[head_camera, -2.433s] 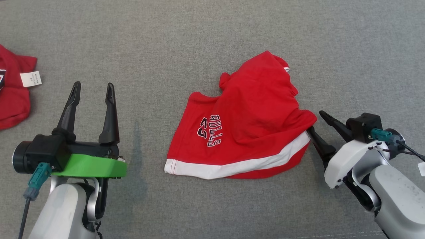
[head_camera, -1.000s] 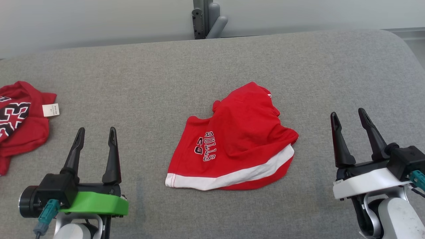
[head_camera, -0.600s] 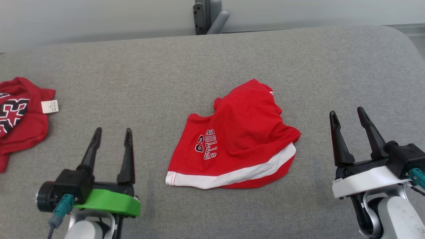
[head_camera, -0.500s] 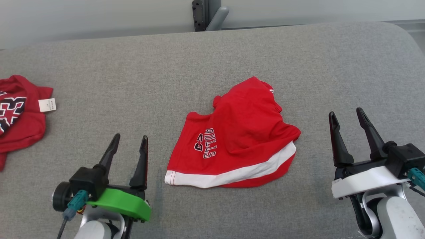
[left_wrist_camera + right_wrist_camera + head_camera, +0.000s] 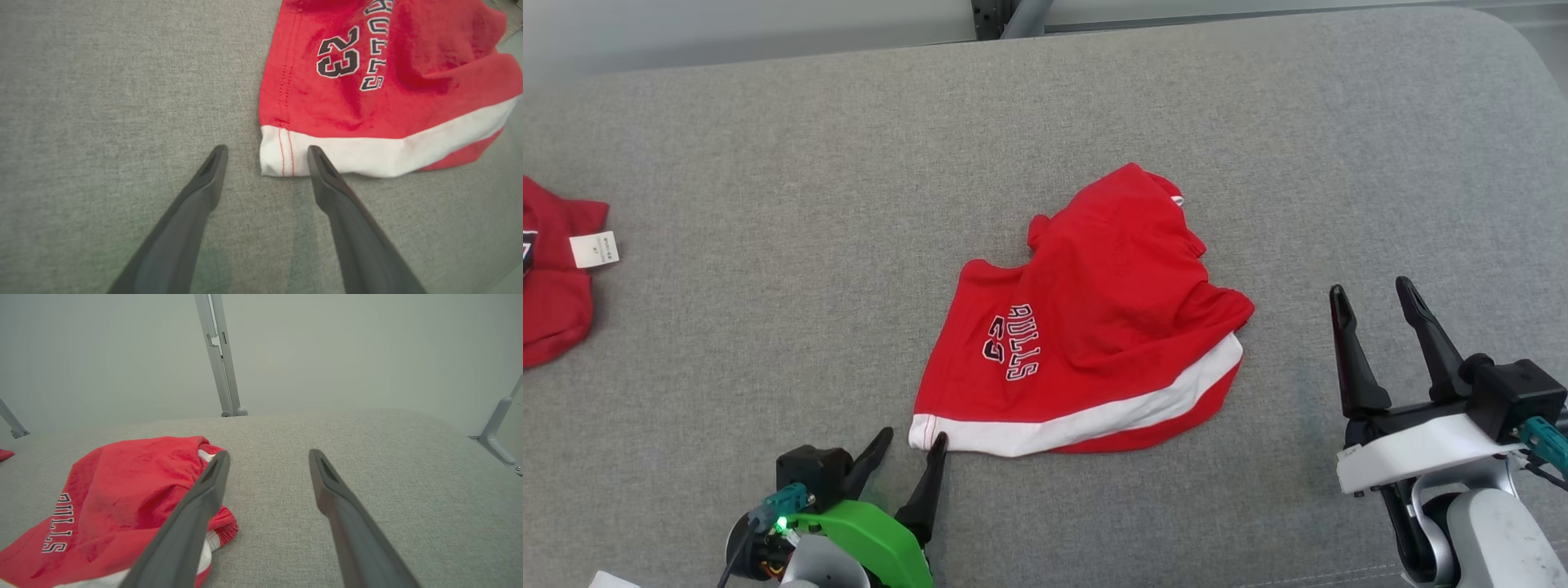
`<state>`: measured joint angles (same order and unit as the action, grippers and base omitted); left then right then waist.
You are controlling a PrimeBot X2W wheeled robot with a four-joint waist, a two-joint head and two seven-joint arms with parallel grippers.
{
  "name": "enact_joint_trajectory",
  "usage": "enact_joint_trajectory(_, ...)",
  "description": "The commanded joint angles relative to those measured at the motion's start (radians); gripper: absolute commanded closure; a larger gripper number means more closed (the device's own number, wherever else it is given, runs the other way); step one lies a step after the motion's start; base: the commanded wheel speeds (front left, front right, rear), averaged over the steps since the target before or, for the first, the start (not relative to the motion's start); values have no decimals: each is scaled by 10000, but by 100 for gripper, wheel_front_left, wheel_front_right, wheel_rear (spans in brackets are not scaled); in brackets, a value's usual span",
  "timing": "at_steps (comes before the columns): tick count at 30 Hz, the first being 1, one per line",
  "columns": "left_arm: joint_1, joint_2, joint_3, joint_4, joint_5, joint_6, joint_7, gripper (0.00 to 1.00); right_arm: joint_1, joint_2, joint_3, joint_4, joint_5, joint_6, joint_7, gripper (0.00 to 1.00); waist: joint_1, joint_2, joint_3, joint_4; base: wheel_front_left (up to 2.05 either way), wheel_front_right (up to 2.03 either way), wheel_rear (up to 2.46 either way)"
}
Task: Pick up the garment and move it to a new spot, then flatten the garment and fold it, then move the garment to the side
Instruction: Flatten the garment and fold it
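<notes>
Grey table (image 5: 768,163) held the garment (image 5: 1094,327); left wrist view showed its hem corner (image 5: 280,157) inside the spread left claw (image 5: 266,150); right claw (image 5: 1372,292) gaped nearby.

The red garment (image 5: 367,81) reads "BULLS" and "23".
</notes>
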<state>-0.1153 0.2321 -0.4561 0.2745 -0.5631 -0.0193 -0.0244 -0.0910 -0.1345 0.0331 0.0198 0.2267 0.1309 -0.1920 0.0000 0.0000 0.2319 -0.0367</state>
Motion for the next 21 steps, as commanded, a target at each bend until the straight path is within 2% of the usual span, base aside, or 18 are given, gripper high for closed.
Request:
enact_joint_trajectory(1,-152,3,9,64,-43,-34,-49,0,60,-21,-44,38,18,-3,-18,0,0,0,60,21,0,0,0)
enact_joint_trajectory(2,-225,18,0,147,11,-23,-76,0,73,-38,-68,67,16,-3,12,0,0,0,86,31,0,0,0)
enact_joint_trajectory(3,-266,-4,-9,224,10,-39,-101,33,74,-55,-88,93,14,-3,27,0,0,0,108,41,0,0,0)
enact_joint_trajectory(4,-303,-27,-9,311,-26,-65,-111,62,78,-72,-121,135,26,-3,46,0,0,0,122,48,0,0,0)
enact_joint_trajectory(5,-347,-16,-25,417,-33,-87,-103,100,90,-98,-143,196,23,-3,69,0,0,0,136,49,0,0,0)
enact_joint_trajectory(10,-585,-16,-91,740,-46,-234,-104,100,8,-255,26,686,152,-3,286,0,0,0,243,67,0,0,0)
enact_joint_trajectory(21,-1182,-155,-271,1142,106,-325,-332,100,-1076,-744,1984,2460,948,-3,387,0,0,0,698,498,0,0,0)
